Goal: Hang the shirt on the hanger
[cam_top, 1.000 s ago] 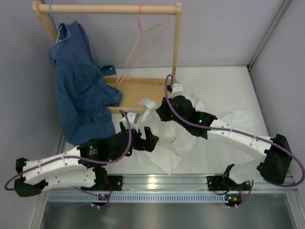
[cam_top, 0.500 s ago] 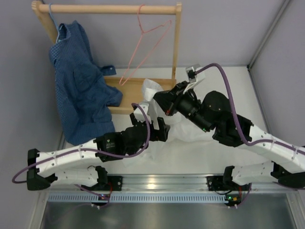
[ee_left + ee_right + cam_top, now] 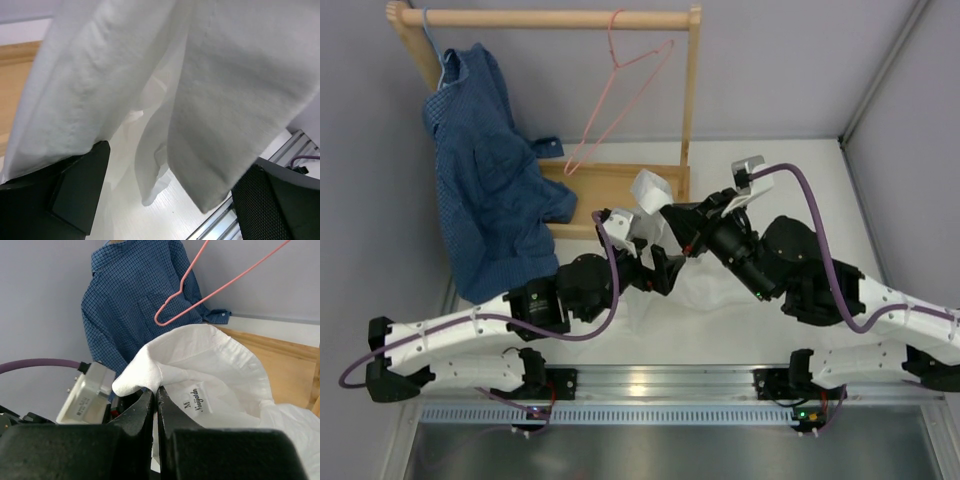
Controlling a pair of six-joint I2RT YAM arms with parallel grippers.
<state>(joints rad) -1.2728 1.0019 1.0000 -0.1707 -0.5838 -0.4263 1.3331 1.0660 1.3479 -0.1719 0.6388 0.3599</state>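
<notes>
- Jaws first: check that the right gripper (image 3: 156,390) is clamped tight on the collar edge of the shirt (image 3: 210,370). The left gripper (image 3: 175,200) has its jaws wide apart, with a hanging fold of the same fabric between them and draped against one finger.
- Locate the table (image 3: 790,180). The lower part of the shirt lies crumpled on it between the two arms.
- Locate the wooden rack (image 3: 550,18) at the far left. Its rail runs left to right above a wooden base.
- Note the blue checked shirt (image 3: 485,190) hanging from the left end of the rail.
- Find the raised collar of the shirt just in front of the rack base, with both grippers close together at it.
- Find the hanger (image 3: 620,107) hooked over the rail right of centre and tilted. It does not touch the shirt.
- Confirm the neck label (image 3: 197,402), marked M, inside the collar.
</notes>
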